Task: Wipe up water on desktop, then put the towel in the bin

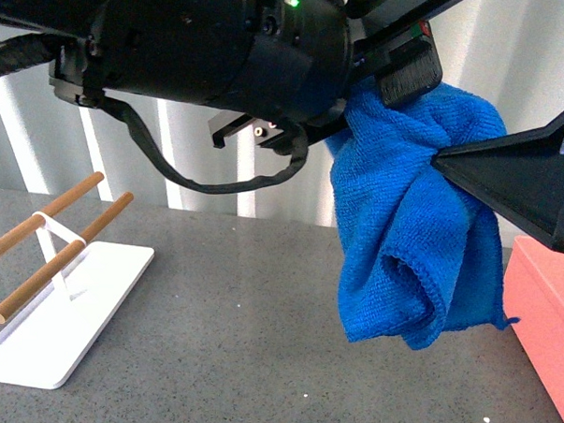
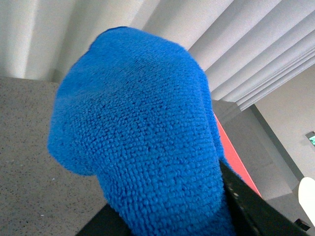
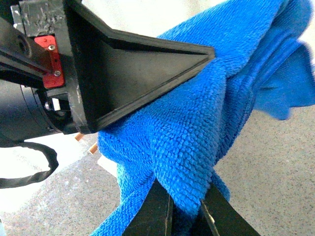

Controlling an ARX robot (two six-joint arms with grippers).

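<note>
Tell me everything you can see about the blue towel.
The towel is bright blue looped microfibre, bunched into hanging folds, held up above the speckled grey desktop. The left claw is opening at its top; the right claw grips a fold from the side. Its lower edge hangs free near the pink bin.
</note>
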